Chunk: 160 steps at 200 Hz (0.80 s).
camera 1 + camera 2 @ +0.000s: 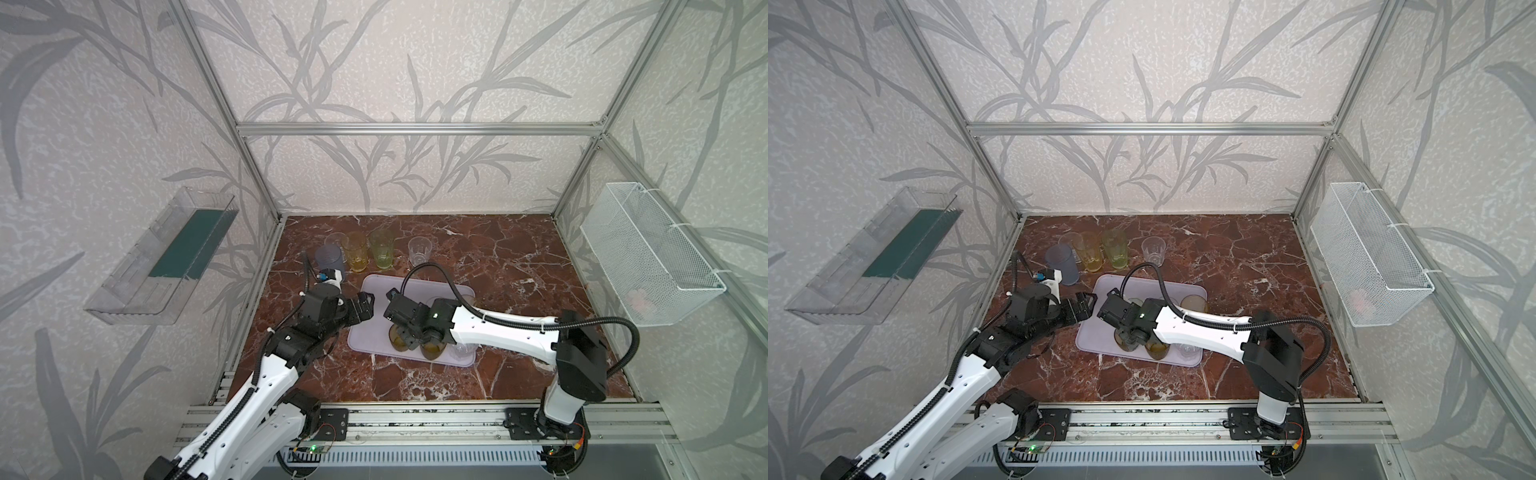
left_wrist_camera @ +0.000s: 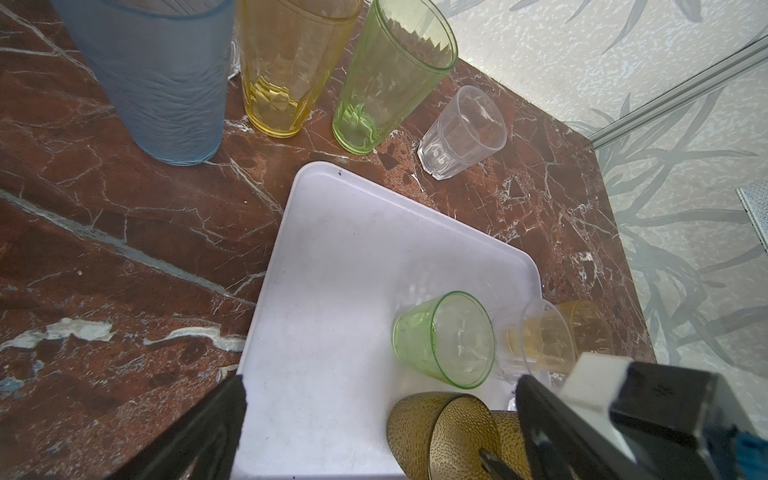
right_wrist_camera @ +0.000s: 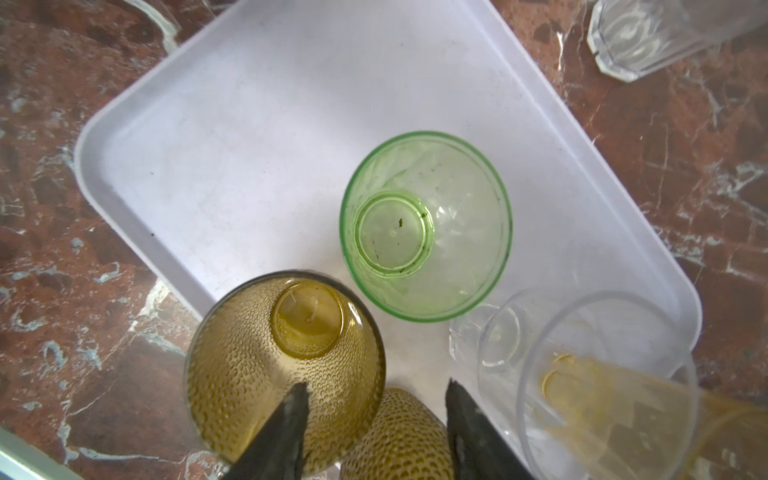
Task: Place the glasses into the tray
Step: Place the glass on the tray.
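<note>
The lavender tray lies mid-table. On it stand two amber glasses, a short green one, a short clear one and a yellow one. Behind the tray stand a tall grey-blue glass, a tall yellow, a pale-green and a clear one. My right gripper is open; one finger dips inside the nearer amber glass, the other is outside it. My left gripper hangs open over the tray's left edge, holding nothing.
A clear plastic shelf hangs on the left wall and a white wire basket on the right wall. Aluminium frame posts stand at the table's back corners. Another clear glass stands behind the grey-blue one.
</note>
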Tool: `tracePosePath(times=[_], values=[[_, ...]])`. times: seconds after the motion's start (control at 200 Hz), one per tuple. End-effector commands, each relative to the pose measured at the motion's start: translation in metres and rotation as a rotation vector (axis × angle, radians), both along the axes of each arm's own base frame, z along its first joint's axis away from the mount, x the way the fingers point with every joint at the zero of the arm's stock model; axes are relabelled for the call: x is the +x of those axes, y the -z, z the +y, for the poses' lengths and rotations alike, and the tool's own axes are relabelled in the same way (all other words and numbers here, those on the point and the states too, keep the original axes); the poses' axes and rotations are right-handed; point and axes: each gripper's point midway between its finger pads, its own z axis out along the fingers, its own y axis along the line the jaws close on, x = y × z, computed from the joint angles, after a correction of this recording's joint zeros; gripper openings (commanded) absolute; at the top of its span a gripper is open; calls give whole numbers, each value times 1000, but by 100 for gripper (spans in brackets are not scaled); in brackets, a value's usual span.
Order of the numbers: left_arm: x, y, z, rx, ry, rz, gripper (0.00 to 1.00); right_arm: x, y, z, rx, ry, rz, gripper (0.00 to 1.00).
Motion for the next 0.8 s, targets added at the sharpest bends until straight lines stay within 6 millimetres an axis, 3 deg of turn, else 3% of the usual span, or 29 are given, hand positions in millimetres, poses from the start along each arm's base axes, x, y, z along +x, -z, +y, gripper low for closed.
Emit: tracePosePath(times=[0.0, 0.12, 0.37, 0.5, 0.795], values=[[-2, 5, 5, 12, -13, 3, 99, -1, -44, 10, 138, -27, -57, 69], [0, 2, 4, 8, -13, -2, 99, -3, -74, 11, 250, -56, -97, 88], [11, -10, -3, -1, -1, -11, 99, 0, -116, -24, 367, -34, -126, 97], [23, -15, -17, -24, 30, 4, 99, 9, -121, -54, 469, 34, -84, 99], [61, -43, -57, 15, 119, -25, 99, -3, -125, -106, 627, 77, -92, 99]])
